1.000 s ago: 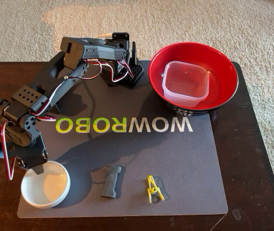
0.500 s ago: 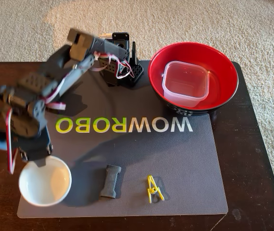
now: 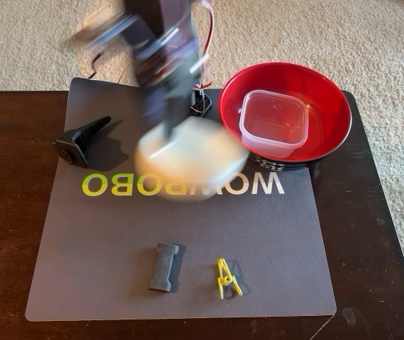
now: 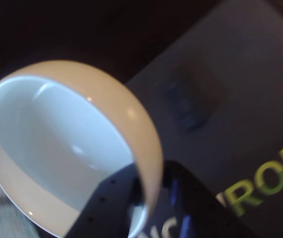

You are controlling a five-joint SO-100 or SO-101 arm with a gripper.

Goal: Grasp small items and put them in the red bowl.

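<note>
The small white round dish (image 3: 188,161) hangs blurred above the mat, just left of the red bowl (image 3: 332,91). My gripper (image 3: 172,129) is shut on its rim. In the wrist view the dish (image 4: 57,148) fills the left side, and a black finger (image 4: 106,208) sits inside the rim with the other outside it. The clear square container (image 3: 273,122) lies in the red bowl. A black wedge-shaped part (image 3: 81,140) rests at the mat's left edge. The dark grey ribbed piece (image 3: 164,267) and the yellow clip (image 3: 227,276) lie near the mat's front.
A grey mat (image 3: 280,234) with green and white lettering covers a dark wooden table (image 3: 372,234). Beige carpet (image 3: 329,28) lies beyond the far edge. The arm's base (image 3: 200,105) stands at the back beside the bowl.
The arm lifted the white dish from the mat's front left corner and swung it up and right toward the red bowl. The black wedge, hidden before by the arm, now shows.
</note>
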